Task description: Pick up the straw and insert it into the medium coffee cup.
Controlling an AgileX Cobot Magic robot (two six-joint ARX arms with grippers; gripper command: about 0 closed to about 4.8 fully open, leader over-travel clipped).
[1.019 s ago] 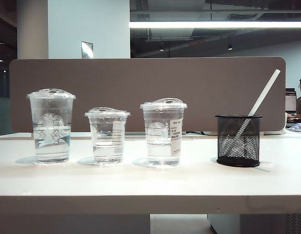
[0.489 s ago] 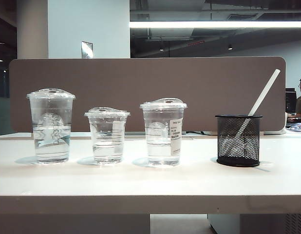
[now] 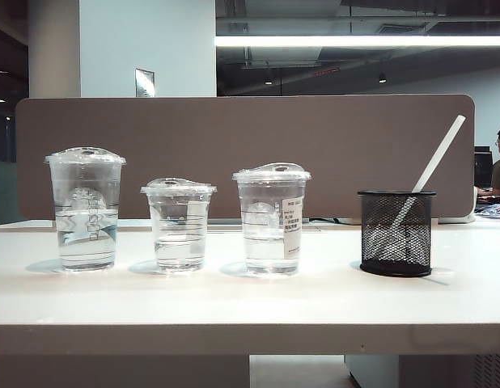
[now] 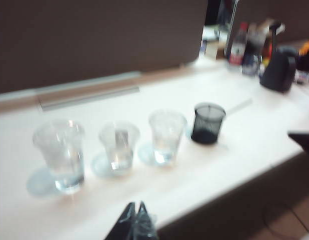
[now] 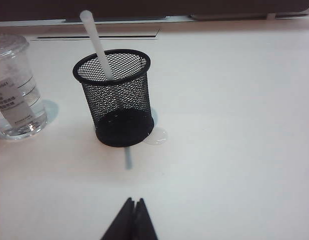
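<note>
The right gripper [image 5: 133, 204] hangs above the table [image 3: 234, 299] in front of the black mesh holder [image 5: 117, 97], its jaws pressed together and empty; the left gripper [image 4: 136, 210], blurred, seems closed too, well back from the holder; the straw [image 3: 432, 170] leans in that holder; the medium coffee cup [image 3: 272, 218] stands just left of the holder, apart from it; the exterior view matches the earlier frames, nothing shifted.
</note>
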